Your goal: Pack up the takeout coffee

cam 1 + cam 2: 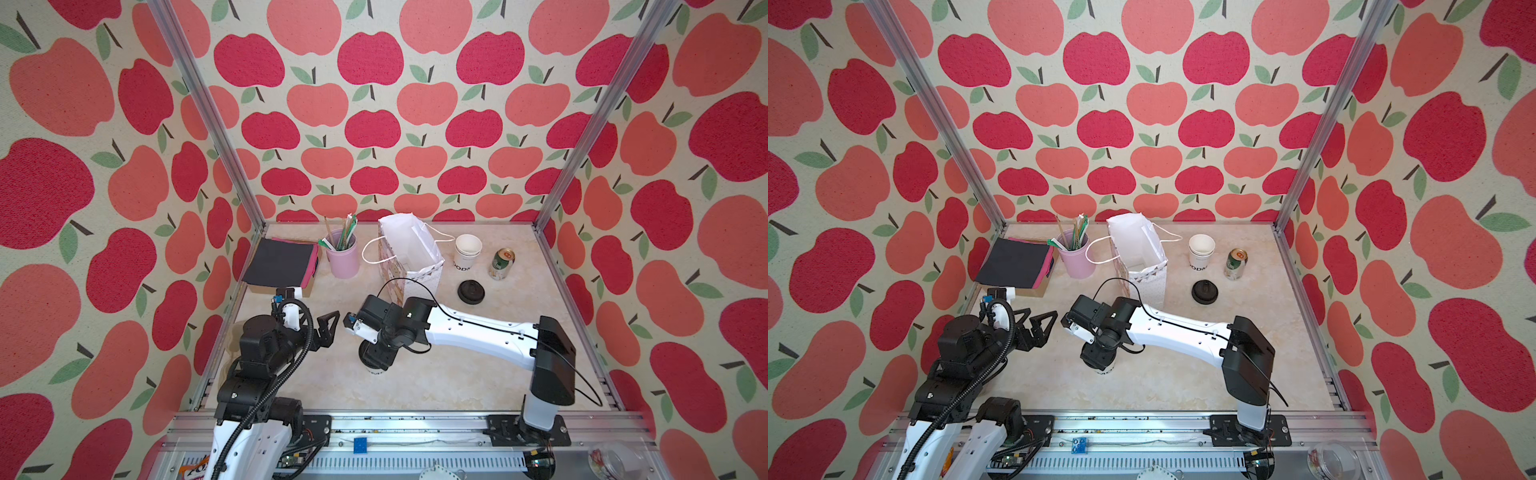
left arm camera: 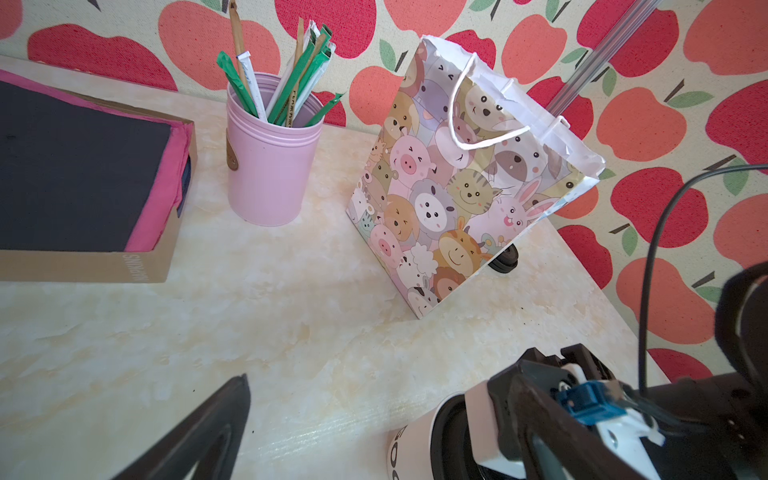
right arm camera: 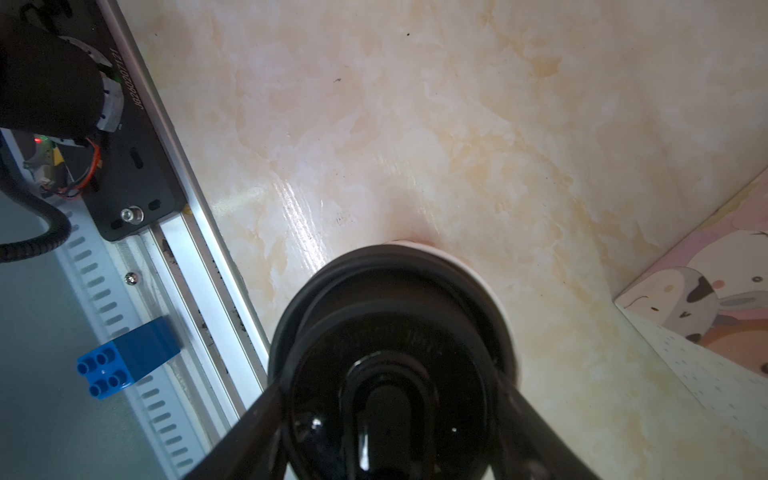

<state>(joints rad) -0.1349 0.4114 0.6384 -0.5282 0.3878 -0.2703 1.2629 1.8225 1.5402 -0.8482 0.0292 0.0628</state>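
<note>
Right gripper (image 3: pixel 390 384) clasps takeout coffee (image 3: pixel 386 299) near bag (image 2: pixel 436 187).

Your two top views hang high over the front rail (image 1: pixel 415 419), side by side, looking steeply down toward the back wall (image 1: pixel 374 124); both take in the whole table (image 1: pixel 457 374). Your left wrist view sits low, looking across the table at the bag (image 2: pixel 449 187). Your right wrist view looks down, very close, onto the cup (image 3: pixel 390 332). All four share cup and bag.
</note>
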